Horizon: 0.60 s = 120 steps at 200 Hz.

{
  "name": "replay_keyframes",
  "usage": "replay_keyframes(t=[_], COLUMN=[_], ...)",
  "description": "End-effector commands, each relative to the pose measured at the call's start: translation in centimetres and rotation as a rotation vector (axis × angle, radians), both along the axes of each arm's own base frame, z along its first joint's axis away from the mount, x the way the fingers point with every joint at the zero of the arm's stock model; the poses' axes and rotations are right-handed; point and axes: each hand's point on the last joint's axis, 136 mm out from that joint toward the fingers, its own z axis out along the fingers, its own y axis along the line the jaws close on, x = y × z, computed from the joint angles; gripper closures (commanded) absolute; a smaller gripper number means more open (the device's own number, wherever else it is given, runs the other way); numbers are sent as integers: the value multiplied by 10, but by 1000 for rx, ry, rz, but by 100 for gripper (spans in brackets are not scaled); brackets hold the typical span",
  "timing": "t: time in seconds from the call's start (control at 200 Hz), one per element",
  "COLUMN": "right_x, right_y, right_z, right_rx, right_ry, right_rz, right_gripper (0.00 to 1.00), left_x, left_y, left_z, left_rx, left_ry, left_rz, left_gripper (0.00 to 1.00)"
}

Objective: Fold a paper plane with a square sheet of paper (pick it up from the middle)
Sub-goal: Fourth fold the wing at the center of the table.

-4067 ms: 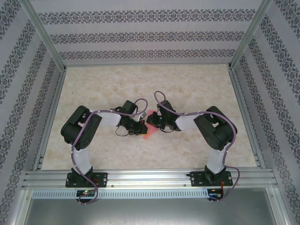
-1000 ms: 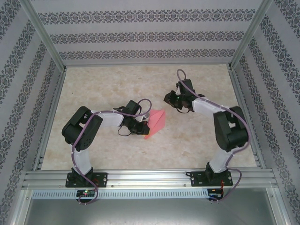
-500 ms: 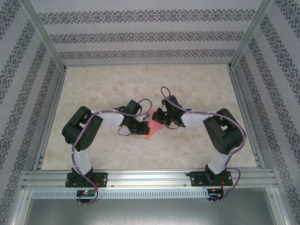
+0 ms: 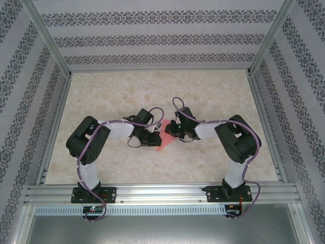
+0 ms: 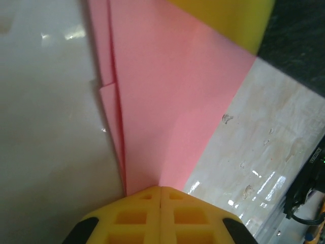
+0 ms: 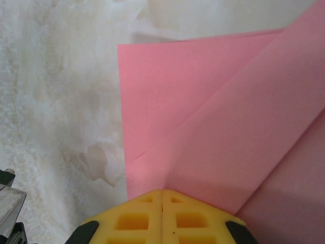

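- The wall, papered in dark patterned bands, is set around three sides of the scene, and a metal rail is laid across the near edge.
- The tabletop, pale and marbled, is enclosed by them.
- The left arm is bent inward from its base toward the middle of the tabletop. The right arm is bent inward the same way, so the two wrists are brought close together.
- The left end effector is closed. In its wrist view the yellow fingers are shut flat against each other, and their tip is set on the narrow near end of the paper.
- The right end effector is closed as well. Its yellow fingers are pressed together, and their tip is placed on the paper where a diagonal fold meets the edge.
- Whether any layer is pinched between either pair of fingers cannot be told.
- The pink-red paper is laid flat at the middle of the tabletop, between the two end effectors and partly covered by them from above.
- Folded layers are shown. In the left wrist view a long crease and stacked edges run along its left side. In the right wrist view a diagonal flap is laid over a squared corner.
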Motion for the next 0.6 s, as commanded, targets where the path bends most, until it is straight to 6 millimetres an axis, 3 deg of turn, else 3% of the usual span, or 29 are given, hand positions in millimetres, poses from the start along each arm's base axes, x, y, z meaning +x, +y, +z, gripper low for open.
replay_keyframes(t=[0.0, 0.065, 0.17, 0.275, 0.42, 0.594], right_x=[-20, -21, -22, -21, -20, -20], right_y=[-23, -24, -25, -24, -25, -24], right_z=[-29, -31, -34, -34, -32, -32], right_rx=[-101, -104, -103, -98, -96, -96], right_ry=[71, 73, 79, 77, 73, 75], right_rz=[-7, -14, -21, -26, -34, -34], right_gripper=[94, 94, 94, 94, 93, 93], left_x=[6, 19, 28, 30, 31, 30], left_y=[0, -7, -12, -13, -26, -19], left_z=[27, 41, 47, 36, 36, 25], left_rx=[-78, -146, -185, -189, -292, -227], left_ry=[74, 73, 83, 113, 153, 138], left_rz=[96, 124, 145, 164, 165, 159], left_gripper=[89, 88, 86, 85, 82, 80])
